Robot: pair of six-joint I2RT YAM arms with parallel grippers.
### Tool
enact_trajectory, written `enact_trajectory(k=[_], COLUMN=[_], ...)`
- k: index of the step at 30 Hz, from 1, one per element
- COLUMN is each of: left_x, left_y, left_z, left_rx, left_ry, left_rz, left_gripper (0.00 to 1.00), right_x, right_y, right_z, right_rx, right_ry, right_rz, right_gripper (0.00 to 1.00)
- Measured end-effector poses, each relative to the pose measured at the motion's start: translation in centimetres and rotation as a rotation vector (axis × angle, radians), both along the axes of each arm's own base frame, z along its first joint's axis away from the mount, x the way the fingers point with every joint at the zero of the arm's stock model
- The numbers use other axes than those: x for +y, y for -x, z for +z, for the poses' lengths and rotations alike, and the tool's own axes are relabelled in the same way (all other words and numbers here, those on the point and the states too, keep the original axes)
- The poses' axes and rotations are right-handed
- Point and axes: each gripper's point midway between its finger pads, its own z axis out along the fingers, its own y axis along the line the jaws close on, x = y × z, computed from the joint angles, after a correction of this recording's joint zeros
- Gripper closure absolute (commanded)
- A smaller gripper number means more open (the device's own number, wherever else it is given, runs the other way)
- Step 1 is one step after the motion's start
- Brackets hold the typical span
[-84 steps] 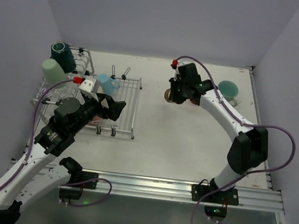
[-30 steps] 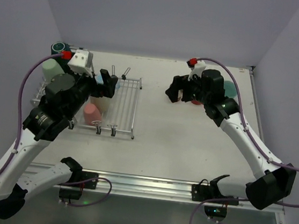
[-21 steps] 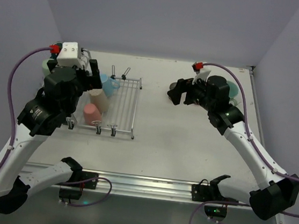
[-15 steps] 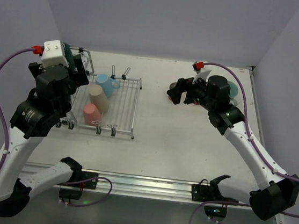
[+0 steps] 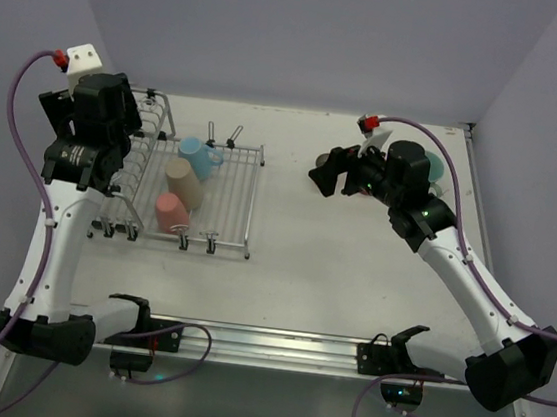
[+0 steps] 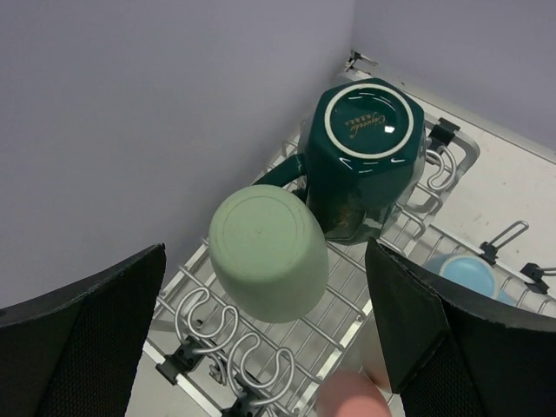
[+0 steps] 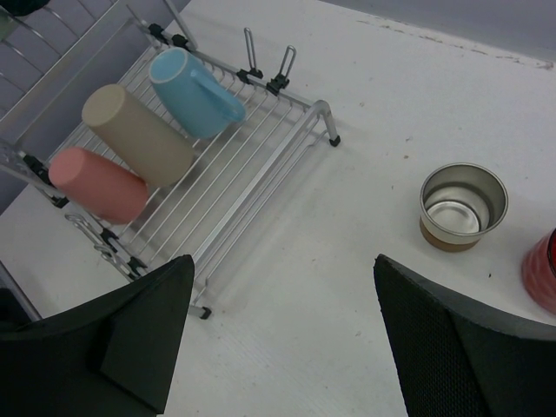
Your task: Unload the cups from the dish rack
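Observation:
The dish rack [image 5: 229, 198] stands at the left of the table. On its flat tray lie a light blue mug [image 7: 193, 82], a beige cup [image 7: 139, 135] and a pink cup [image 7: 95, 182]. A dark teal mug [image 6: 369, 148] and a pale green cup [image 6: 269, 252] sit upside down on the tall slotted section. My left gripper [image 6: 265, 291] hovers open above the green cup, touching nothing. My right gripper [image 7: 282, 269] hangs open over bare table right of the rack. A metal cup [image 7: 462, 207] and a red cup [image 7: 543, 271] stand on the table beside it.
A teal cup [image 5: 429, 165] stands at the far right of the table, partly behind my right arm. The left wall is close to the rack's tall section [image 6: 226, 326]. The rack's corner foot [image 7: 334, 139] points toward the metal cup.
My left arm has swung up and to the left, from over the flat tray to above the tall slotted section. My right arm has risen. My left gripper stayed open; my right gripper has opened.

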Motion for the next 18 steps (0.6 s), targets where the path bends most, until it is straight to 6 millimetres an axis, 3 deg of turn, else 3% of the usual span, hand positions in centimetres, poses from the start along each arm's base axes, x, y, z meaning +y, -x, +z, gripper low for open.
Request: enact_trajectory(k=[13, 18], left_x=[2.8, 2.9], left_y=[-1.4, -1.7], left_z=[-2.5, -3.7], left_rx=[0.018, 0.033], left_ry=[0.041, 0.055], left_rz=[0.016, 0.002], left_gripper=[0.00, 0.00], right_x=[0.5, 0.6], right_y=[0.4, 0.4], right_z=[-0.3, -0.4], right_rx=[0.016, 0.019], right_ry=[-0.004, -0.004], right_rz=[0.038, 0.039], right_gripper=[0.14, 0.15])
